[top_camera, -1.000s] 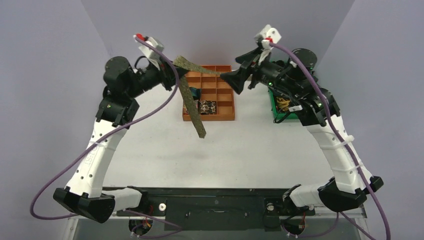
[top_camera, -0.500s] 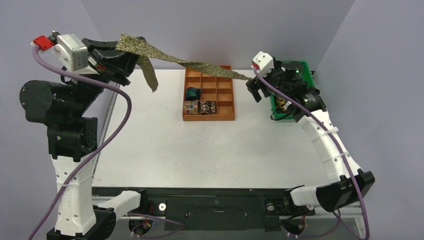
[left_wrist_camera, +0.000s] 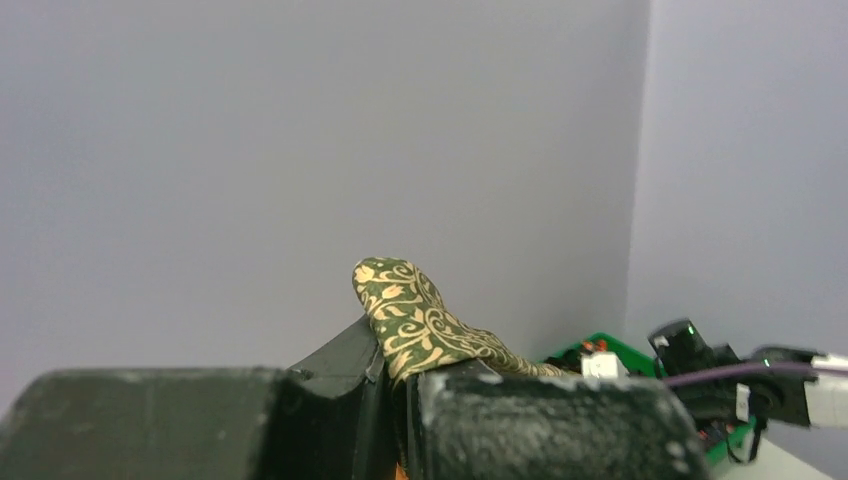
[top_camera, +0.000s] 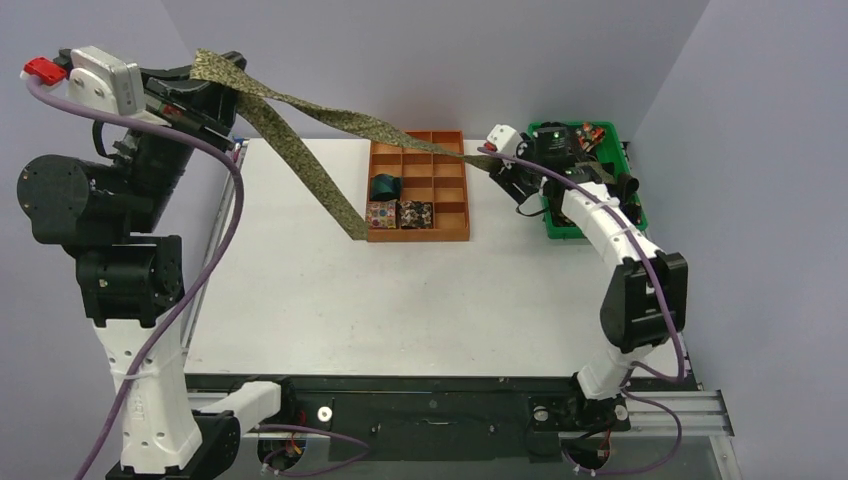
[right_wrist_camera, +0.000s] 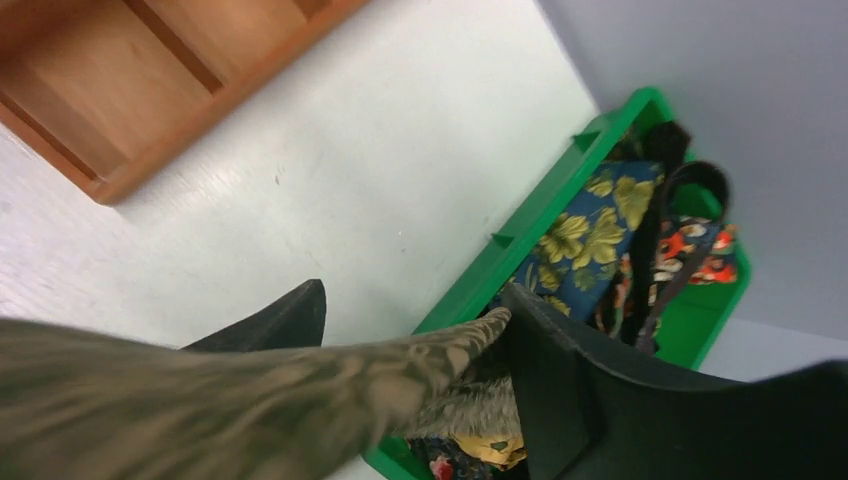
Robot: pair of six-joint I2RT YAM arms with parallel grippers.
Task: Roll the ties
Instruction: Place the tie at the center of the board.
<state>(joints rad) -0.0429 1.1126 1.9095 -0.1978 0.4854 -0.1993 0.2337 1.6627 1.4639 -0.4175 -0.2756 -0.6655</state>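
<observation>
An olive-gold patterned tie (top_camera: 330, 118) stretches through the air from my left gripper (top_camera: 212, 76), raised high at the far left, to my right gripper (top_camera: 505, 172) beside the green bin. The left jaws are shut on a fold of the tie (left_wrist_camera: 410, 310), which bulges above the left gripper (left_wrist_camera: 400, 385). One end hangs down to the tray's front-left corner. The tie's other tip (right_wrist_camera: 470, 340) lies between the wide-apart jaws of the right gripper (right_wrist_camera: 412, 300), brushing one finger. Three rolled ties, dark teal (top_camera: 384, 186), floral (top_camera: 381, 213) and dark flecked (top_camera: 416, 213), sit in the tray.
The orange wooden compartment tray (top_camera: 455, 236) stands at the back centre. A green bin (top_camera: 556, 230) at the back right holds several loose patterned ties (right_wrist_camera: 590, 235); its rim (right_wrist_camera: 560, 190) lies just beyond the right fingers. Purple cables trail along both arms.
The left arm swung up and out to the far left with the tie, pulling it into a long span. The free end swung down toward the tray. The right arm drew back beside the bin.
</observation>
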